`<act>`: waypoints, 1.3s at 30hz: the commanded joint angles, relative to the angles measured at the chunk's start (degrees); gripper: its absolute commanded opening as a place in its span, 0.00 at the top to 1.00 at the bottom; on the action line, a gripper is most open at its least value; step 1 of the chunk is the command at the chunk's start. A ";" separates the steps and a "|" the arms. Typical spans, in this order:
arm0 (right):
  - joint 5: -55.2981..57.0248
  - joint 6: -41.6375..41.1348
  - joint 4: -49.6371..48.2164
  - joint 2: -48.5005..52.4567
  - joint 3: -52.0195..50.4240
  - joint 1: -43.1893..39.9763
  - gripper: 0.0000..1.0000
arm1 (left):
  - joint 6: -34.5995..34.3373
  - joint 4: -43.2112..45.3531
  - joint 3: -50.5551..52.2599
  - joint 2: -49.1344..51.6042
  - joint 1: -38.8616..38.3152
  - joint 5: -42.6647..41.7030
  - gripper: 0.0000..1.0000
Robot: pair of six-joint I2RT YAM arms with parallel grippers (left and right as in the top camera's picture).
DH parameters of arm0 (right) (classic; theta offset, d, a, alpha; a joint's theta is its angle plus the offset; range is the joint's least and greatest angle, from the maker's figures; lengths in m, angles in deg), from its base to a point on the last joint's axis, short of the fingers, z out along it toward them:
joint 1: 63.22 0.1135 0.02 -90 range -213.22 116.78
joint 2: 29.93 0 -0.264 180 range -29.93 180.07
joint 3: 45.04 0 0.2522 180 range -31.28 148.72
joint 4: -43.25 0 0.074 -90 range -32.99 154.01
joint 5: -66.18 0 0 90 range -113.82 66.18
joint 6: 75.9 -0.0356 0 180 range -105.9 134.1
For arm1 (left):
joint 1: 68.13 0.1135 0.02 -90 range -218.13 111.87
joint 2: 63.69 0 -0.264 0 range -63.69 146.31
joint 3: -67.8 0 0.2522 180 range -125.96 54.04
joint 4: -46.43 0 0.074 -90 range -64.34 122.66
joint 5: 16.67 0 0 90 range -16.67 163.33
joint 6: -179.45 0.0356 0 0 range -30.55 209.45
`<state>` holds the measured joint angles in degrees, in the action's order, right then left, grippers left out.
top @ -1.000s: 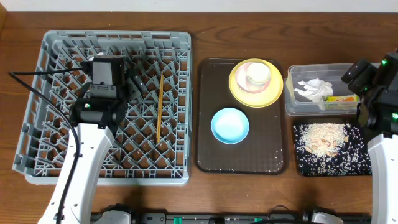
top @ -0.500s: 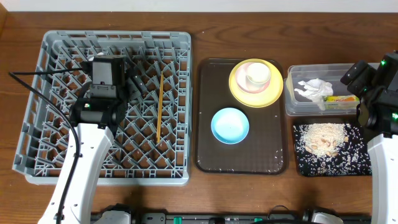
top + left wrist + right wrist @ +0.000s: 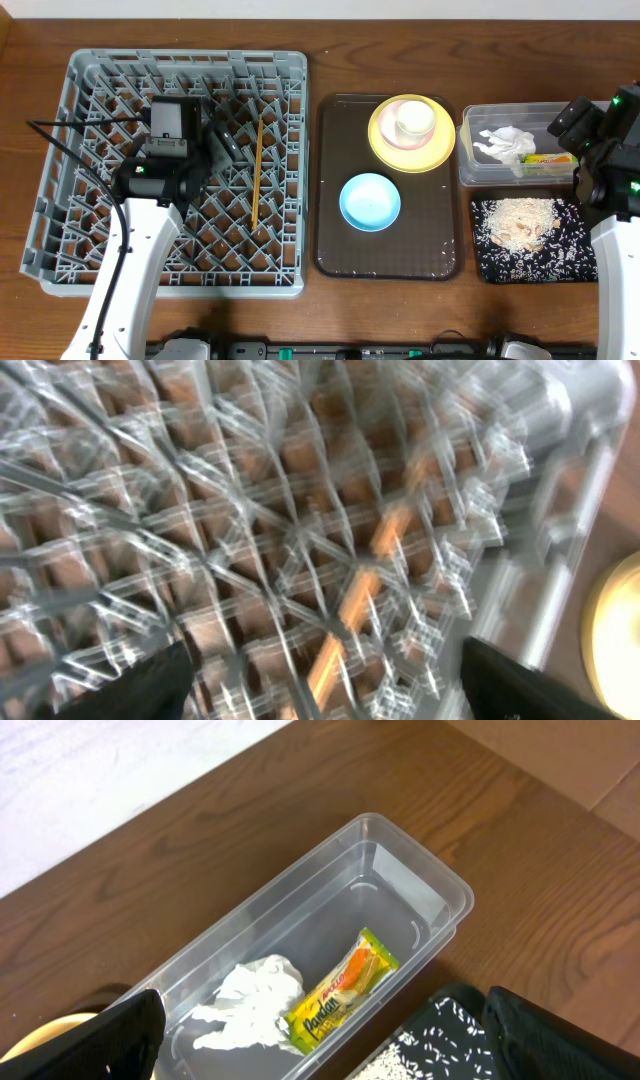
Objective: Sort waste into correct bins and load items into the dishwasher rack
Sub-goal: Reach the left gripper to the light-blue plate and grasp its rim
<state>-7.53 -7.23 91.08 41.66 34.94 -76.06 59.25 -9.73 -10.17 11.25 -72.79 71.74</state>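
Note:
The grey dishwasher rack [image 3: 90, 240] fills the left side, and the wooden chopsticks [image 3: 257, 170] lie in it. My left gripper [image 3: 224, 145] hovers over the rack just left of them, open and empty. The left wrist view is blurred and shows the chopsticks [image 3: 350, 610] between its dark fingers [image 3: 150, 685]. My right gripper [image 3: 330, 1055] stands open above the clear tub [image 3: 420, 870]. The tub holds the white napkin [image 3: 255, 1000] and the yellow-green wrapper [image 3: 340, 992]. Rice scraps [image 3: 520, 222] lie in the black tray [image 3: 490, 265].
A dark brown serving tray [image 3: 335, 240] sits between the rack and the bins. On it stand the yellow plate [image 3: 385, 145], which carries a cream bowl with the white cup [image 3: 413, 120], and the light blue bowl [image 3: 370, 200].
My left gripper has shifted slightly right and toward the chopsticks over the rack. The right arm and everything else have stayed put.

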 commanded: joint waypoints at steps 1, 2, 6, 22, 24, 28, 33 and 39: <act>0.15 0.20 0.09 -0.35 0.42 -0.26 0.01 | 0.31 -0.87 -0.46 0.44 -1.60 -14.95 0.33; 0.17 0.20 0.09 -0.35 0.42 -0.26 0.01 | 0.28 -0.81 -0.46 0.44 -2.80 -16.55 0.40; 0.15 0.20 0.09 -0.35 0.42 -0.26 0.01 | -1.84 1.38 -0.46 0.57 -9.51 -17.20 0.56; 0.15 0.20 0.09 -0.35 0.42 -0.26 0.01 | -3.98 18.62 -0.46 13.77 -48.00 8.94 0.68; 0.17 0.20 0.09 -0.35 0.42 -0.26 0.01 | -1.77 20.81 -0.46 17.25 -50.18 9.22 0.68; 0.17 0.20 0.09 -0.35 0.42 -0.26 0.01 | -0.87 23.32 -0.46 22.80 -51.84 10.25 0.68; 0.15 0.20 0.09 -0.35 0.42 -0.26 0.01 | -0.46 24.81 -0.46 26.60 -51.82 10.23 0.68; 0.17 0.20 0.09 -0.35 0.42 -0.26 0.01 | -0.48 25.42 -0.46 28.04 -52.35 9.99 0.68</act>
<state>-7.53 -7.23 91.10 41.66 34.94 -76.06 57.99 15.47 -10.17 38.46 -124.84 80.20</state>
